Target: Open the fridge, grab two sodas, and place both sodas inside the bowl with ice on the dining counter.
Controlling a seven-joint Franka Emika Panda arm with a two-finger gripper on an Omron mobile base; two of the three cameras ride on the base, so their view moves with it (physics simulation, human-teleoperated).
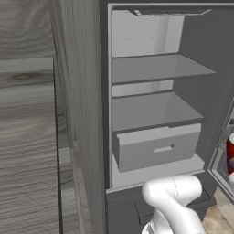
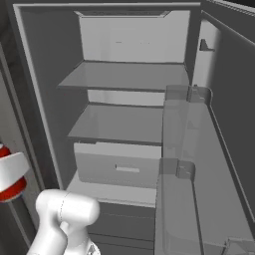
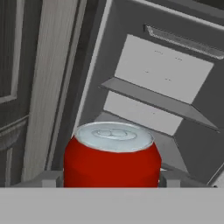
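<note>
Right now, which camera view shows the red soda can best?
The hand view: the red can sits close and central, silver top and red side plain. The left base view shows a red sliver at its right edge. The right base view shows part of it at its left edge.

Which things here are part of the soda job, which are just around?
Job:
- fridge, open
- red soda can, in the end effector

Just around:
- wood-grain cabinet panels
- fridge drawer, shut
- door bins
</note>
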